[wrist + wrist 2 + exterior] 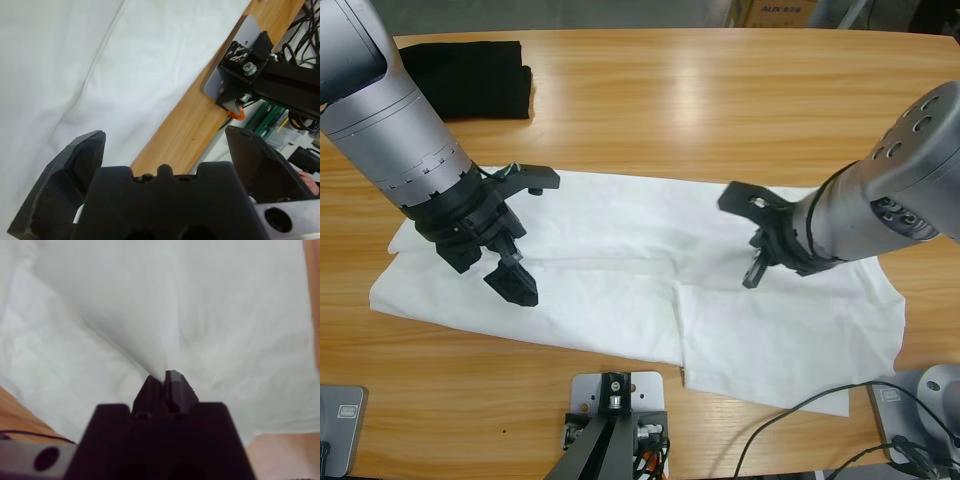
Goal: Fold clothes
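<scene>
a black folded garment (470,78) lies at the far left part of the wooden table (720,100), well apart from the white t-shirt (620,270) and touching nothing else. some black cables (800,425) run over the near edge of the table at the right, close to the lower corner of the shirt. nothing lies on top of the shirt except the two arms above it.

the white t-shirt is spread flat across the middle of the table, its long side going from left to right. one layer of cloth is folded over at the right half, so a straight edge shows near the middle.

the left gripper (520,235) is over the left part of the shirt. its two black jaws are spread wide apart and there is nothing between them; in the left wrist view (165,145) only the white cloth and the table edge show between the jaws.

the right gripper (756,272) is at the right part of the shirt. in the right wrist view (167,377) its jaws are pressed together and pinch a fold of the white cloth, which rises to the tips like a small tent.
</scene>
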Robot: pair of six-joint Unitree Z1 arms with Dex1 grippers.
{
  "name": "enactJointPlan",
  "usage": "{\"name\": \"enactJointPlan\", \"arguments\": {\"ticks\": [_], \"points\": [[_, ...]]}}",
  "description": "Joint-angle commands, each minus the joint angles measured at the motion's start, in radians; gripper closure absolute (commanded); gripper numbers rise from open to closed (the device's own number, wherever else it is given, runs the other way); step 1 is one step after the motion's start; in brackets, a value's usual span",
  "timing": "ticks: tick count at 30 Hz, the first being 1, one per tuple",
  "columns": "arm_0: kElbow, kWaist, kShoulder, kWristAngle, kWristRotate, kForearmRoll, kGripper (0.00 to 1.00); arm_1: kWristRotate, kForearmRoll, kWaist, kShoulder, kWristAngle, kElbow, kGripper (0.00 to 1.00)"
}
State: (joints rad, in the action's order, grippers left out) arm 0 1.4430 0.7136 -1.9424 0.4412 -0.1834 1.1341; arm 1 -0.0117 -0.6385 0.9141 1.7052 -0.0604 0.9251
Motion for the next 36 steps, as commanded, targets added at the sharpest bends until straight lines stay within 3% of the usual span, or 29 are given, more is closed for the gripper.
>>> {"name": "enactJointPlan", "arguments": {"ticks": [1, 8, 9, 10, 11, 13, 16, 18, 20, 22, 25, 29, 36], "points": [[-0.042, -0.003, 0.011, -0.001, 0.013, -0.013, 0.051, 0.192, 0.02, 0.029, 0.036, -0.074, 0.026, 1.0], [-0.043, -0.003, 0.01, 0.0, 0.013, -0.017, 0.05, 0.091, 0.001, 0.029, 0.104, -0.041, 0.024, 1.0], [-0.043, -0.003, 0.01, 0.001, 0.013, -0.017, 0.05, 0.068, -0.008, 0.029, 0.117, -0.03, 0.028, 0.635], [-0.044, -0.003, 0.011, 0.001, 0.013, -0.017, 0.05, 0.026, -0.039, 0.029, 0.132, -0.024, 0.033, 0.356], [-0.044, -0.003, 0.013, 0.001, 0.013, -0.017, 0.05, -0.029, -0.09, 0.029, 0.139, -0.005, 0.06, 0.208], [-0.048, -0.003, 0.017, -0.001, 0.013, -0.017, 0.05, -0.113, -0.15, 0.029, 0.121, 0.027, 0.105, 0.017], [-0.055, -0.003, 0.017, 0.001, 0.013, -0.017, 0.05, -0.273, -0.17, 0.028, -0.002, 0.005, 0.12, 0.0], [-0.056, -0.003, 0.017, 0.001, 0.013, -0.019, 0.05, -0.301, -0.154, -0.004, -0.105, 0.019, 0.118, 0.0], [-0.055, -0.003, 0.017, 0.0, 0.013, -0.019, 0.05, -0.333, -0.141, -0.084, -0.206, 0.06, 0.117, 0.0], [-0.056, -0.003, 0.016, 0.001, 0.012, -0.019, 0.05, -0.406, -0.094, -0.245, -0.279, 0.151, 0.08, 0.0], [-0.056, -0.003, 0.017, 0.0, 0.012, -0.019, 0.05, -0.44, -0.054, -0.516, -0.297, 0.291, -0.007, 0.0], [-0.054, -0.003, 0.017, 0.001, 0.013, -0.019, 0.05, -0.438, -0.008, -0.724, -0.249, 0.418, -0.115, 0.0], [-0.055, -0.003, 0.017, 0.001, 0.013, -0.019, 0.05, -0.586, 0.216, -0.78, -0.195, 0.511, -0.339, 0.0]]}}
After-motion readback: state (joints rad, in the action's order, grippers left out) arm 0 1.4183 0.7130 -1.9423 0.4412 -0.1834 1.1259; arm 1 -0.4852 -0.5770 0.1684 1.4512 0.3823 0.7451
